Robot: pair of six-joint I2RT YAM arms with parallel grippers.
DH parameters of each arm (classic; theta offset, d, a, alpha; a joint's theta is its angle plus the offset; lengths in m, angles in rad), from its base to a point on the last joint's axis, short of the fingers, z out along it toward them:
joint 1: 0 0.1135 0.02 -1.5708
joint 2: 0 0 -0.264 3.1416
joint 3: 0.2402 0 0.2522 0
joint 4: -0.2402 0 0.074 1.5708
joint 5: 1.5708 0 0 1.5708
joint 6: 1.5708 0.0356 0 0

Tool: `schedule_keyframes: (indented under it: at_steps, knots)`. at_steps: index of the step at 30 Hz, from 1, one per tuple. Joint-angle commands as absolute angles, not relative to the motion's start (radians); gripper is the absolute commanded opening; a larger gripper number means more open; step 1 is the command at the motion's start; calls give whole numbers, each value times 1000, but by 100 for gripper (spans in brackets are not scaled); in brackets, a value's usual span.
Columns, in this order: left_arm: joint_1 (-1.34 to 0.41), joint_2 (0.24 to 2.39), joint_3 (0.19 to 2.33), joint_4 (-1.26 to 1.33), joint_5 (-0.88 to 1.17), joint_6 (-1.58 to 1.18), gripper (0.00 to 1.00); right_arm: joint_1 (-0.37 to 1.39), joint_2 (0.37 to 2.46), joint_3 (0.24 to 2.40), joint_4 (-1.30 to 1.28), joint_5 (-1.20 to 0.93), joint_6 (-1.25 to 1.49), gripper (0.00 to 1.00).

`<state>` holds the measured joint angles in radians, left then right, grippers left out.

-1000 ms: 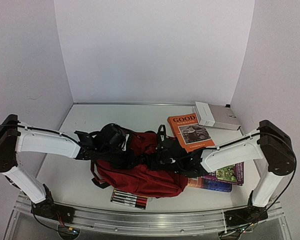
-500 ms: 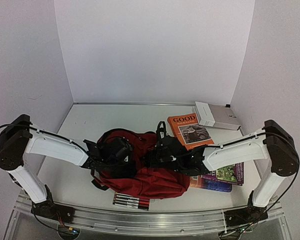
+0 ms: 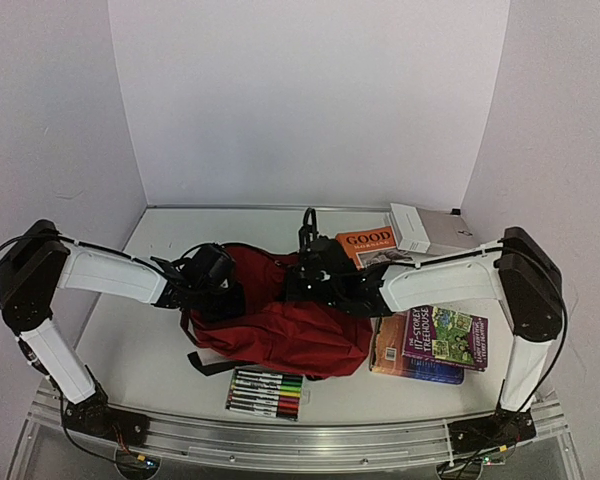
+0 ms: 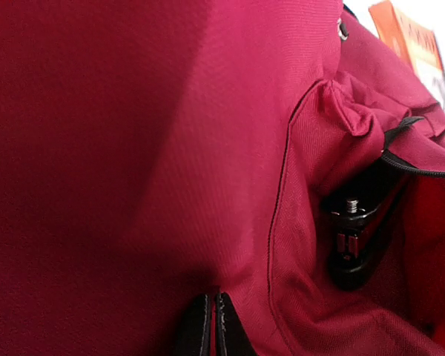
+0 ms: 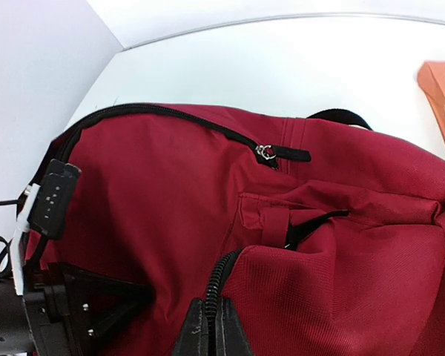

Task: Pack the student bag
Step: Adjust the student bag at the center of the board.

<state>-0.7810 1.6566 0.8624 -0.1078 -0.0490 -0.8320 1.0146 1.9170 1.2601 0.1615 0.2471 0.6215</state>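
Lying slumped on the table [image 3: 170,240], the backpack [image 3: 280,335] is gripped from both sides. The right gripper [image 5: 208,330] is seen clamped tight on the black zipper edge [image 5: 216,285] near the backpack's top. The left gripper [image 4: 210,326] is pressed against the backpack's left panel with its fingers drawn nearly together; whether a fold of cloth is actually caught there cannot be told. Nothing appears packed yet: the orange book [image 3: 363,240] and white box [image 3: 425,232] are seen beyond the backpack's right corner, the stack of books [image 3: 435,345] just right of it, and the marker pack [image 3: 265,392] at its near edge. Main risk: any thin pinch on the left could be lost once the cloth is pulled, since soft fabric slides out of narrow fingers, and the mouth would be dropped shut. If the sides are pulled apart too hard, the zipper edge could be strained or the whole backpack dragged onto the marker pack. The slack body could also be folded over the opening, so a book would be jammed against the lip. Both wrists are crowded over the backpack, so a clash is possible.
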Motion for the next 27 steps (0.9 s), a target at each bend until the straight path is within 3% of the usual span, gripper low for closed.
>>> schedule_keyframes:
  at_steps: [1,3,6,9,10,12,14,19,27]
  knots:
    - [-714,1666,917,-82,-24,-743,4,956,1935,1365,236,169,502,4]
    - [-692,1659,938,-103,-13,-737,6,956,1913,1364,235,128,457,15]
    - [-687,1613,945,-137,-4,-732,19,957,1841,1326,211,90,422,38]
    - [-687,1531,913,-170,54,-743,36,959,1757,1251,170,40,432,58]
    - [-687,1497,891,-173,91,-747,46,959,1717,1223,153,19,450,65]
    - [-688,1426,845,-183,165,-754,62,964,1661,1160,133,-50,487,72]
    - [-689,1360,802,-203,224,-769,72,977,1600,1096,123,-101,543,78]
    - [-692,1194,707,-279,279,-807,80,1018,1539,931,118,-229,699,77]
    - [-692,1061,667,-380,235,-841,84,1072,1505,715,230,-346,940,56]
